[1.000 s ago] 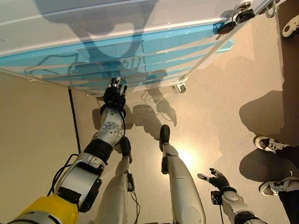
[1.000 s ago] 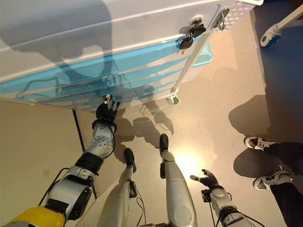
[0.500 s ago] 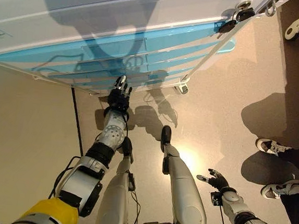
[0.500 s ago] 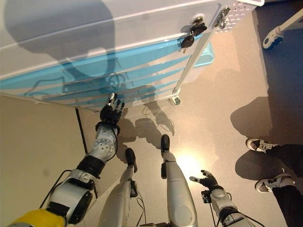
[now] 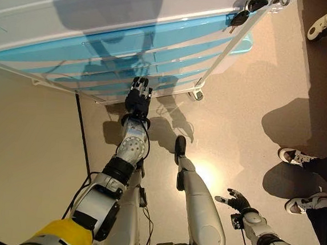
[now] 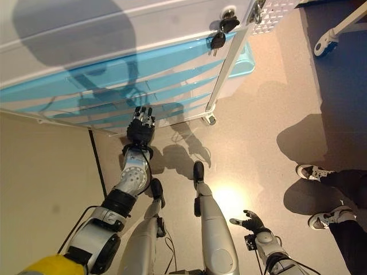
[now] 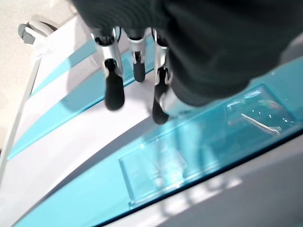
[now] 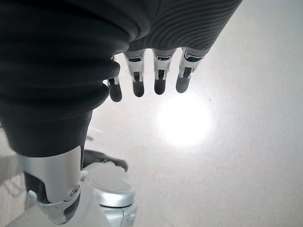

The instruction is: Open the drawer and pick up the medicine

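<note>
We cannot see any medicine: the blue drawer fronts (image 5: 129,51) are see-through but show only vague shapes behind them. The cabinet (image 6: 86,34) is cut off by the top and left edges. Of the person at the right edge only shoes (image 5: 294,157) and dark trouser legs show. A wheeled stand (image 5: 324,25) is cropped at the upper right corner.

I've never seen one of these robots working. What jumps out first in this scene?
The white cabinet with translucent blue drawers fills the top of the head views, keys hanging from a lock at its upper right corner. The left hand reaches up to the lower drawers with fingers curling closed, gripping nothing. The right hand hangs open over the floor at lower right, and a person's shoes show at the right edge.
</note>
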Robot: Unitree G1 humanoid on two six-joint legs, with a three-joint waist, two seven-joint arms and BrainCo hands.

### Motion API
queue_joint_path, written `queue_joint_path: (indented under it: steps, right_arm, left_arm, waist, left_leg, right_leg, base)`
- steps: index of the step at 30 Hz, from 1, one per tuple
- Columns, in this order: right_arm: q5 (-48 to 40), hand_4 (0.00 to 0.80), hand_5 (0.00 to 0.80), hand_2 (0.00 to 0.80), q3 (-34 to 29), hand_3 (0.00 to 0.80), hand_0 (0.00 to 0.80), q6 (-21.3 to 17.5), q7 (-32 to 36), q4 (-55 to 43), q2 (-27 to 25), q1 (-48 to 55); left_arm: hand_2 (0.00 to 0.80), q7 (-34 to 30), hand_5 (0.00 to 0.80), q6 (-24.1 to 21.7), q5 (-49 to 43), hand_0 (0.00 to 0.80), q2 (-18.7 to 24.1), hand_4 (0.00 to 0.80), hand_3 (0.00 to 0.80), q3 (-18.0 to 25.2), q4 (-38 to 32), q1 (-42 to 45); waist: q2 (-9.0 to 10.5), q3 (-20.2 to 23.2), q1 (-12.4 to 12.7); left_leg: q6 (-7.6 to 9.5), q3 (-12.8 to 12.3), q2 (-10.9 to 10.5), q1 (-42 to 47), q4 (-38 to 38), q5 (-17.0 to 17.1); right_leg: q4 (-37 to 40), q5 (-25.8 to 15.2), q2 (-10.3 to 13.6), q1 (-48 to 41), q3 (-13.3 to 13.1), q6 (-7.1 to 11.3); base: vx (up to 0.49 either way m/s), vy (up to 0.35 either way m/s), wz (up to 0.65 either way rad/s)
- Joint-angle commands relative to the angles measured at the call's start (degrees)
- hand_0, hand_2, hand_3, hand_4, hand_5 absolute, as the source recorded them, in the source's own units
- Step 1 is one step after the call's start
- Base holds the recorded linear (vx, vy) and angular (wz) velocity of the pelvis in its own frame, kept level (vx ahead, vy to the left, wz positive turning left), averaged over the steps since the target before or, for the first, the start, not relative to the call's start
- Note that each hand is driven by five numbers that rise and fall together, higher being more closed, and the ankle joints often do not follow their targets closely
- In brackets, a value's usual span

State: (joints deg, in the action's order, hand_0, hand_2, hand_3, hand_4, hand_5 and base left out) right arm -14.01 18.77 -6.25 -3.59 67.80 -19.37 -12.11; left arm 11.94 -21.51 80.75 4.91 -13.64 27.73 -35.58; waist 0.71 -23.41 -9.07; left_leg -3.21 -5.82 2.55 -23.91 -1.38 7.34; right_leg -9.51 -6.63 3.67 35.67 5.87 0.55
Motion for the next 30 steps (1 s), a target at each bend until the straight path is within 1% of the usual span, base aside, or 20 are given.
queue_joint_path:
  steps: [1,4,5,6,7,11,19,23,30]
  right_arm:
    - [0.7,0.000,0.000,0.000,2.9,0.000,0.000,0.5,-0.4,-0.5,-2.2,2.9]
    - [0.5,0.000,0.000,0.000,2.7,0.000,0.000,0.4,-0.4,-0.8,-2.2,2.9]
    - [0.4,0.000,0.000,0.000,2.6,0.000,0.000,0.3,-0.5,-1.0,-2.2,2.9]
    - [0.4,0.000,0.000,0.000,2.6,0.000,0.000,0.3,-0.5,-1.0,-2.2,2.9]
    - [0.5,0.000,0.000,0.000,2.5,0.000,0.000,0.3,-0.6,-1.1,-2.1,2.9]
    - [0.6,0.000,0.000,0.000,2.2,0.000,0.000,0.4,-0.8,-0.9,-2.1,2.6]
    - [1.1,0.000,0.000,0.000,2.1,0.000,0.000,0.7,-1.2,-0.4,-1.8,2.3]
    - [1.4,0.000,0.000,0.000,2.1,0.000,0.000,0.7,-1.1,-0.3,-1.9,2.4]
    - [1.8,0.000,0.000,0.000,1.8,0.000,0.000,0.7,-0.8,-0.4,-2.0,2.7]
  left_arm:
    - [0.800,-6.6,0.800,-5.1,-5.5,0.800,2.8,0.800,0.800,1.3,-9.8,-19.7]
    - [0.800,-6.2,0.800,-4.8,-6.3,0.800,3.1,0.800,0.800,1.3,-9.2,-19.2]
    - [0.493,-5.9,0.493,-4.5,-7.2,0.493,3.4,0.493,0.493,1.4,-8.6,-18.8]
    - [0.568,-5.9,0.568,-4.5,-7.2,0.568,3.4,0.568,0.568,1.4,-8.6,-18.7]
    - [0.800,-5.7,0.800,-4.2,-7.8,0.800,3.7,0.800,0.800,1.6,-7.7,-18.2]
    - [0.800,-5.7,0.800,-3.7,-8.1,0.800,3.9,0.800,0.800,1.8,-6.5,-17.7]
    - [0.800,-5.5,0.800,-3.7,-7.9,0.800,4.3,0.800,0.800,2.4,-6.3,-16.9]
    - [0.800,-5.6,0.800,-3.8,-8.0,0.800,4.2,0.800,0.800,2.4,-7.0,-16.8]
    - [0.800,-6.6,0.800,-3.7,-8.1,0.800,3.4,0.800,0.800,1.8,-10.4,-15.7]
  waist:
    - [1.74,4.1,-0.1]
    - [1.63,3.9,-0.1]
    - [1.52,3.7,-0.2]
    - [1.52,3.7,-0.2]
    - [1.51,3.6,-0.2]
    - [1.44,3.5,-0.2]
    - [1.88,3.5,0.1]
    - [1.89,3.5,0.2]
    - [1.85,3.1,0.4]
  left_leg:
    - [-2.26,2.1,0.7,-1.1,0.9,0.9]
    - [-2.35,2.0,0.8,-1.1,1.1,0.9]
    - [-2.39,1.8,0.7,-1.3,1.4,0.7]
    - [-2.39,1.8,0.7,-1.3,1.4,0.7]
    - [-2.36,1.6,0.7,-1.5,2.0,0.5]
    - [-2.42,1.6,0.8,-1.9,2.6,0.4]
    - [-2.21,2.2,0.8,-1.1,0.3,1.1]
    - [-2.06,2.2,0.7,-1.0,0.4,0.9]
    - [-1.83,2.3,0.5,-1.0,1.0,0.6]
  right_leg:
    - [-0.7,1.7,0.4,-2.9,-0.2,5.85]
    - [-0.8,1.8,0.5,-3.0,-0.1,5.81]
    - [-1.1,2.0,0.6,-3.0,-0.1,5.80]
    - [-1.1,2.0,0.6,-3.0,-0.1,5.80]
    - [-1.3,2.0,0.7,-2.9,-0.1,5.76]
    - [-1.5,2.0,0.9,-2.8,0.0,5.72]
    - [-1.1,1.7,0.6,-2.4,0.0,5.87]
    - [-1.4,1.7,0.6,-2.3,-0.2,5.85]
    - [-1.7,1.7,0.7,-2.3,-0.2,5.79]
  base:
    - [0.016,0.014,0.04]
    - [0.012,0.007,0.03]
    - [0.006,0.006,0.03]
    - [0.000,0.000,0.00]
    - [0.000,0.000,0.00]
    - [0.000,0.000,0.00]
    - [0.000,0.000,0.00]
    - [0.000,0.000,0.00]
    - [0.000,0.000,0.00]
